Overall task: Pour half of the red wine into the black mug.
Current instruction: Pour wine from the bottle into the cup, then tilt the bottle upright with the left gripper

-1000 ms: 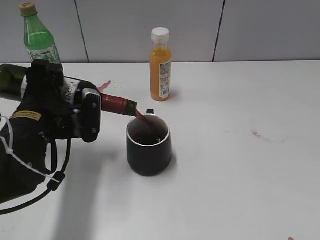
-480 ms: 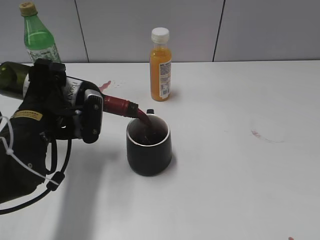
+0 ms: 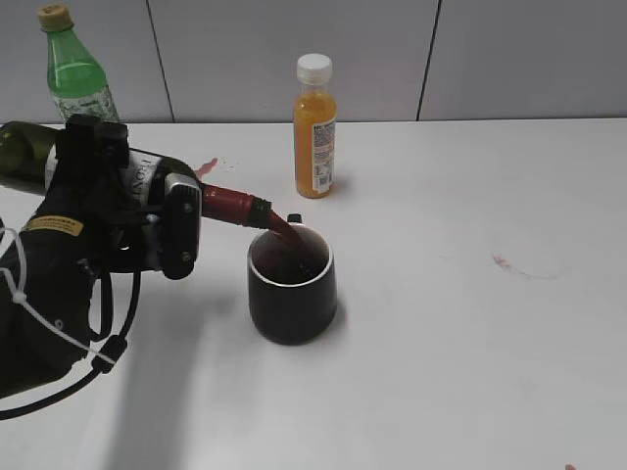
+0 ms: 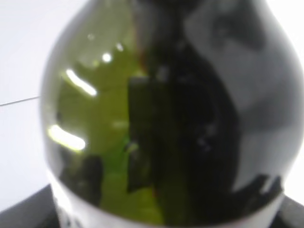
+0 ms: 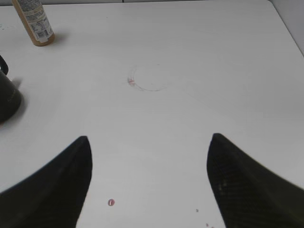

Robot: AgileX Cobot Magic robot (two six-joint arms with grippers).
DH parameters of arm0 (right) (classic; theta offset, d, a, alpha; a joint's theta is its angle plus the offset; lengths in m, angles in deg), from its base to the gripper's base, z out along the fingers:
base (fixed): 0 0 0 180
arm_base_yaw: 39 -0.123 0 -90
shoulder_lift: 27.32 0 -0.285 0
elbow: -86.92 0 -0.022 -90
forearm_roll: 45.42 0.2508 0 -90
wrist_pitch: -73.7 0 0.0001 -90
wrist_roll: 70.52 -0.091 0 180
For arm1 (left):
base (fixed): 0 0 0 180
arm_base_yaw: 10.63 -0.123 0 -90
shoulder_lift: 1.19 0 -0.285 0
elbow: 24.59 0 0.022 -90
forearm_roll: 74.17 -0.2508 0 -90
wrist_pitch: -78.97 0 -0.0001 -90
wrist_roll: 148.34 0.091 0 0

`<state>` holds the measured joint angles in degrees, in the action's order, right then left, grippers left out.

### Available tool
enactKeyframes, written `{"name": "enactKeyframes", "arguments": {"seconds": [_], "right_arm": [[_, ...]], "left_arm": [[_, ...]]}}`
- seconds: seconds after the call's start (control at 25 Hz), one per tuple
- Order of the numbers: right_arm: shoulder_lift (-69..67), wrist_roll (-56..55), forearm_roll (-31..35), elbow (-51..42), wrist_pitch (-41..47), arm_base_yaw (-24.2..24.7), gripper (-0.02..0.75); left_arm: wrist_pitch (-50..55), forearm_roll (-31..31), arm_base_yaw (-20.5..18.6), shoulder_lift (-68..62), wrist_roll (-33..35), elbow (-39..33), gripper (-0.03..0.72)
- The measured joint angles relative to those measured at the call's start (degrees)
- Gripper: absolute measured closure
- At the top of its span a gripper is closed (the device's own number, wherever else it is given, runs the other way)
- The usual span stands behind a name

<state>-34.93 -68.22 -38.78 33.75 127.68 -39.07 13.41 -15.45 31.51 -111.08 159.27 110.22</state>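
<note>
My left gripper (image 3: 147,211) is shut on the dark green wine bottle (image 3: 231,204). The bottle lies nearly level, its red-collared neck pointing right over the black mug (image 3: 291,285). A stream of red wine (image 3: 282,227) runs from the mouth into the mug, which holds dark red liquid. In the left wrist view the bottle's green glass (image 4: 156,114) fills the frame and hides the jaws. My right gripper (image 5: 148,147) is open and empty above bare table; the mug's edge (image 5: 7,97) shows at the left of its view. The right arm is out of the exterior view.
A small orange juice bottle (image 3: 314,125) with a white cap stands behind the mug; it also shows in the right wrist view (image 5: 34,21). A light green plastic bottle (image 3: 75,73) stands at the back left. Red stains mark the table (image 3: 514,262) and a faint ring (image 5: 147,78).
The bottle's tilt has stayed about the same over the second. The wine stream keeps flowing into the mug. The right gripper's earlier state is not shown.
</note>
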Motion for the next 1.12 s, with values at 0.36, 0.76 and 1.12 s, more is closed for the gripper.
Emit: {"name": "enactKeyframes", "arguments": {"seconds": [0.36, 0.76, 1.12], "right_arm": [[0.0, 0.0, 0.0, 0.0, 0.0, 0.0, 0.165], [0.0, 0.0, 0.0, 0.0, 0.0, 0.0, 0.165], [0.0, 0.1, 0.0, 0.0, 0.0, 0.0, 0.165]], "left_arm": [[-0.3, -1.4, 0.0, 0.0, -7.0, 0.0, 0.148], [1.8, -3.7, 0.0, -0.1, -20.1, 0.0, 0.148], [10.3, -14.1, 0.0, -0.1, -42.2, 0.0, 0.148]]}}
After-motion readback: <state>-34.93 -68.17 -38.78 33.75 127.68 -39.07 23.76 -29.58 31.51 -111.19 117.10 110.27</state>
